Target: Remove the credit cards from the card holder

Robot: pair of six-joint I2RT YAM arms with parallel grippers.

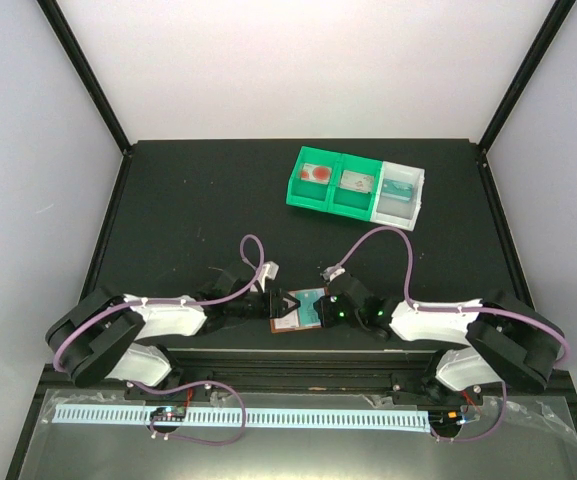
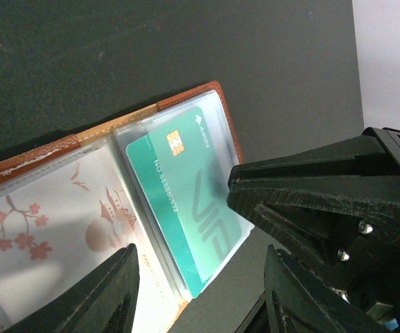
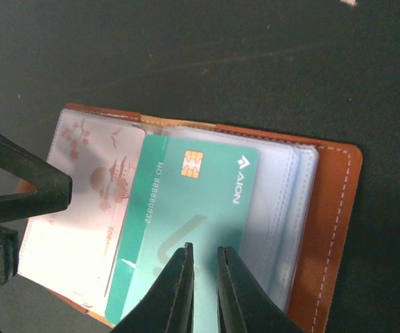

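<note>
A teal credit card (image 3: 186,201) printed "AION" and "NO 8888…" lies askew across the open card holder (image 3: 331,208), toward six o'clock on the black bench (image 1: 188,200) between white walls (image 1: 298,60), beneath the right tool (image 3: 204,260), the left tool (image 2: 201,267) spread apart at the holder's nine o'clock.

The reddish-brown card holder (image 3: 328,208) lies spread open, inside up, on the black table toward 6 o'clock, near its front edge. On its 3 o'clock half a teal card (image 3: 193,208) with a gold chip sits askew, partly drawn out of the clear sleeves. At 9 o'clock a white card (image 3: 82,208) printed with pink blossoms sits pocketed.
</note>
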